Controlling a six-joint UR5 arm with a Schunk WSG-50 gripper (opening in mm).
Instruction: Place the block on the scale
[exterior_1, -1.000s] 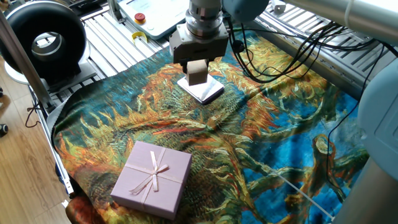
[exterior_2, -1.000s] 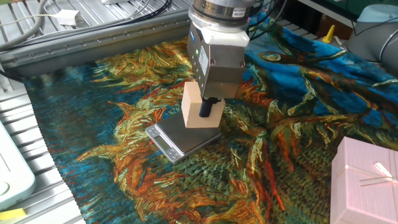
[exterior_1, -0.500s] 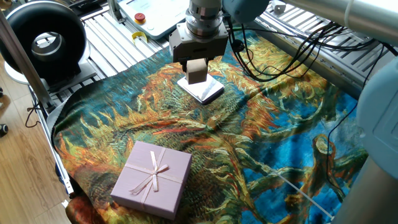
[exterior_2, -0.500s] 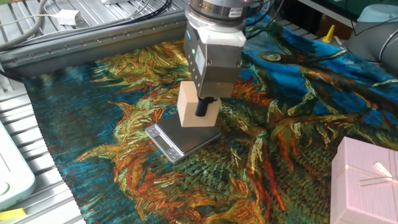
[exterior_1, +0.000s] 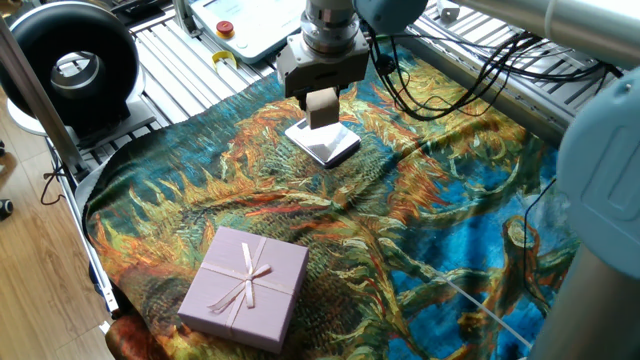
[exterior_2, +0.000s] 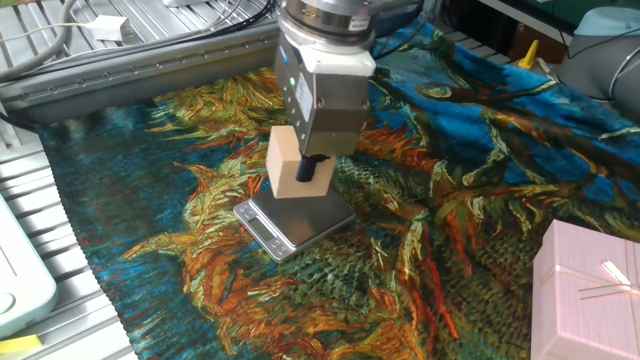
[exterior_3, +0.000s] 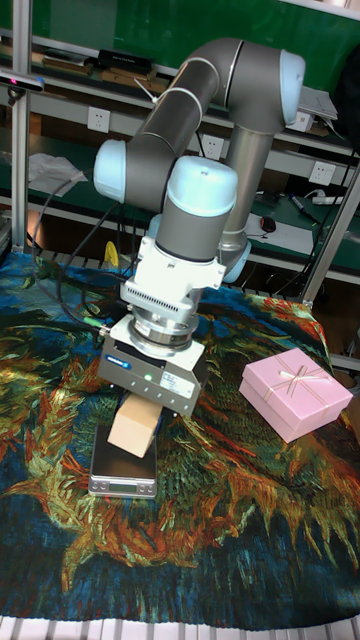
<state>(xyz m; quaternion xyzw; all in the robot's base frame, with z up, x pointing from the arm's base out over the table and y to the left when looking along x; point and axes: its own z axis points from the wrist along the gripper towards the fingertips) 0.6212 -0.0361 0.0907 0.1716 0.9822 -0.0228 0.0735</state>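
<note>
My gripper (exterior_2: 300, 170) is shut on the block (exterior_2: 287, 170), a small tan wooden cube, which hangs just above the scale. In the tall fixed view the block (exterior_3: 133, 428) juts out below the gripper (exterior_3: 140, 415) over the slab's far end. The scale (exterior_2: 295, 222) is a thin flat slab with a glossy silver top, lying on the patterned cloth; it shows again as the scale (exterior_1: 325, 143) and the scale (exterior_3: 123, 470). From the first fixed view the block (exterior_1: 321, 105) sits between the fingers of the gripper (exterior_1: 321, 104). I cannot tell whether block and scale touch.
A pink gift box (exterior_1: 244, 287) with a ribbon lies on the cloth near its front edge, also seen as the pink box (exterior_3: 295, 393) at the right. A black round device (exterior_1: 68, 62) stands beyond the cloth. Cables (exterior_1: 450, 90) trail over the cloth behind the arm.
The gripper, still holding the block, has shifted sideways over the scale, leftward in the other fixed view and slightly away in the first fixed view.
</note>
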